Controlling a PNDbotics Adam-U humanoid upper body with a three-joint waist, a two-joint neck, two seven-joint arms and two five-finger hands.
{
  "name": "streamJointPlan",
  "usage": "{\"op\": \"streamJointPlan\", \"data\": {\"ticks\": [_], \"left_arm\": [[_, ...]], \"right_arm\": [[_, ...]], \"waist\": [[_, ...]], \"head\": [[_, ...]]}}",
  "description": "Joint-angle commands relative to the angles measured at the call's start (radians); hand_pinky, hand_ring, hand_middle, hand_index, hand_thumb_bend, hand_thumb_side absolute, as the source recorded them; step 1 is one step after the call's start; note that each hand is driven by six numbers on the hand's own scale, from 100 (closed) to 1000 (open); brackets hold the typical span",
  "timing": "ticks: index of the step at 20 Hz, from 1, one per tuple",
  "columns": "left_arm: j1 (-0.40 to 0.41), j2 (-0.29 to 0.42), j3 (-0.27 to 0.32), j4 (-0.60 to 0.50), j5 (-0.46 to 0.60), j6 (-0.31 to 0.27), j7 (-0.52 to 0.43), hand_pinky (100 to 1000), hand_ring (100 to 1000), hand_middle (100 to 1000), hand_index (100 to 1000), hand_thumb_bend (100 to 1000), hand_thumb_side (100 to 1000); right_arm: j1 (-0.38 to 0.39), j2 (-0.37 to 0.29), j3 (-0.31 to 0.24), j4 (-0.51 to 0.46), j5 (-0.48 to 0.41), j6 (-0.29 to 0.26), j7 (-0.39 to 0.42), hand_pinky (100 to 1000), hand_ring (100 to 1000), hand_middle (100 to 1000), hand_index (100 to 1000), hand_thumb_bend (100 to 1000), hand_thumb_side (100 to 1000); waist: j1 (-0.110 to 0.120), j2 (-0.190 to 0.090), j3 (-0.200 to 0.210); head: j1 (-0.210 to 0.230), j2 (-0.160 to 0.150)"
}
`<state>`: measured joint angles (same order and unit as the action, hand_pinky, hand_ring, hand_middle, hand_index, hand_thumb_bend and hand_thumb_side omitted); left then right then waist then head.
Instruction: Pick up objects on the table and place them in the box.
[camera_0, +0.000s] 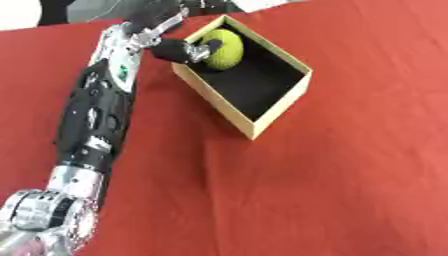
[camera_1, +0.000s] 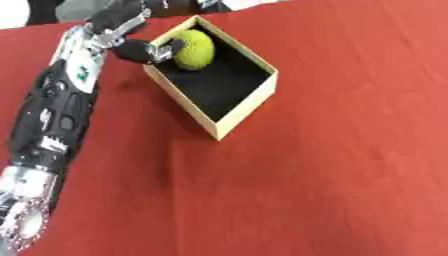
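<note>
At the far corner of the box (camera_0: 282, 97) sits a yellow-green ball (camera_0: 224, 48), round with a finely textured skin, resting on the box's black floor against the two far walls. That open square box has tan cardboard walls, stands askew on the red surface (camera_0: 350, 165) and holds nothing else that shows. From the view's left side the left arm (camera_0: 96, 120), black with silver joints, stretches up along the surface to the box's near-left wall. Its left hand (camera_0: 179, 50) reaches over that wall, and one dark finger curls against the ball's left side, touching it; whether the hand grips it or merely rests there I cannot tell. No right hand appears.
</note>
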<state>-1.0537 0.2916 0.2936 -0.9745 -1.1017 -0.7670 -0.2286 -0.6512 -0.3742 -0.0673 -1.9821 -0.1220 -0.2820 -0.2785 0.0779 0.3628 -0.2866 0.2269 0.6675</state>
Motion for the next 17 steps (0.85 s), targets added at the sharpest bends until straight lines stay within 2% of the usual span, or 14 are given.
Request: {"op": "streamJointPlan", "data": {"ticks": [1,6,11,17], "left_arm": [[-0.010,0.020,0.011,-0.029,0.021,0.012,0.006,807,887,858,928,284,829],[0.015,0.049,0.038,-0.088,0.085,0.051,0.035,798,874,843,916,216,813],[0.058,0.092,0.079,-0.187,0.155,0.114,0.097,798,870,839,917,103,894],[0.136,0.147,0.104,-0.325,0.242,0.201,0.183,770,851,825,898,132,867]], "right_arm": [[-0.011,-0.018,-0.014,-0.018,0.003,-0.004,-0.006,800,764,600,764,100,536],[0.002,-0.045,-0.039,-0.018,0.015,-0.015,-0.033,797,762,602,765,100,524],[0.034,-0.068,-0.055,-0.018,0.035,-0.010,-0.067,797,764,601,764,100,530],[0.060,-0.084,-0.054,-0.018,0.054,-0.003,-0.079,797,764,600,763,100,534]], "waist": [[-0.008,-0.030,0.003],[-0.007,-0.036,0.021],[-0.003,-0.047,0.064],[-0.002,-0.060,0.118]], "head": [[-0.005,0.007],[-0.025,0.018],[-0.064,0.034],[-0.120,0.044]]}}
